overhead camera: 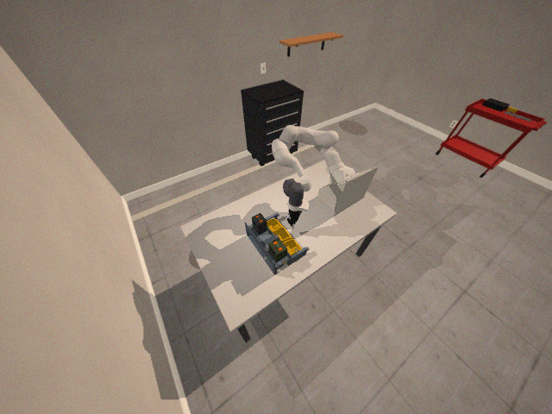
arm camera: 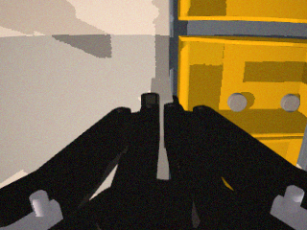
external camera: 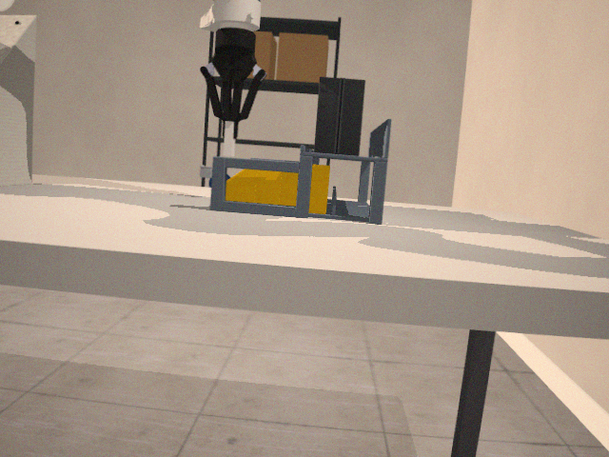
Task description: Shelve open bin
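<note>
Gripper [external camera: 230,118] (pinched together, holding a thin light-grey thing) above shelf [external camera: 255,165] edge.

What I cannot make out from here

In my wrist view the yellow bins [arm camera: 244,57] run off the top and right edges, and my own gripper [arm camera: 160,105] linkage covers their lower part. From the exterior view my arm is cut off above the wrist, and the grey shelf [external camera: 304,184] frame hides the bins' contents. From the top, those parts are too small to identify.
</note>
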Available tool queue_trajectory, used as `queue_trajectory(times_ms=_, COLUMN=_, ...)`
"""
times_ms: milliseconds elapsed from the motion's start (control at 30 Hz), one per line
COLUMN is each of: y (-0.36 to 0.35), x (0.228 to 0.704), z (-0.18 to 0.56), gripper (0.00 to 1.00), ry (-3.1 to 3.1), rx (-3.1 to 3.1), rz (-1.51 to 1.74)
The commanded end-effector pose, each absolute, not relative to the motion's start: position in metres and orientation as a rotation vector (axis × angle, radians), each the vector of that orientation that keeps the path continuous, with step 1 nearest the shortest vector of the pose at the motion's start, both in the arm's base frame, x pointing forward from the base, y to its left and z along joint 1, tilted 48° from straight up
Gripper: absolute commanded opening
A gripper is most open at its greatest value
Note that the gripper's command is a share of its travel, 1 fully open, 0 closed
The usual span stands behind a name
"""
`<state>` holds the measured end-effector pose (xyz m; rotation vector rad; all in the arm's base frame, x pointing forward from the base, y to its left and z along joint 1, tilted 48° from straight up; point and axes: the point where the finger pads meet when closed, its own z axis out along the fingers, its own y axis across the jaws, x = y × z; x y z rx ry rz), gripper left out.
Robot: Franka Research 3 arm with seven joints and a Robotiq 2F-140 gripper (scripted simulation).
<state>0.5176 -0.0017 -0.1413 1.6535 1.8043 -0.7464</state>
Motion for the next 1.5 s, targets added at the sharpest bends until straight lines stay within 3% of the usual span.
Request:
queue_trajectory(times_ms=0, y=0.0049, x=0.5144, z=-0.1335, gripper=0.00, ry=1.803, rx=1.651, rz=-0.759)
queue_trajectory(times_ms=1467, y=0.0086, x=0.5142, z=-0.1300, gripper=0.00, ry=1.803, rx=1.651, rz=-0.759)
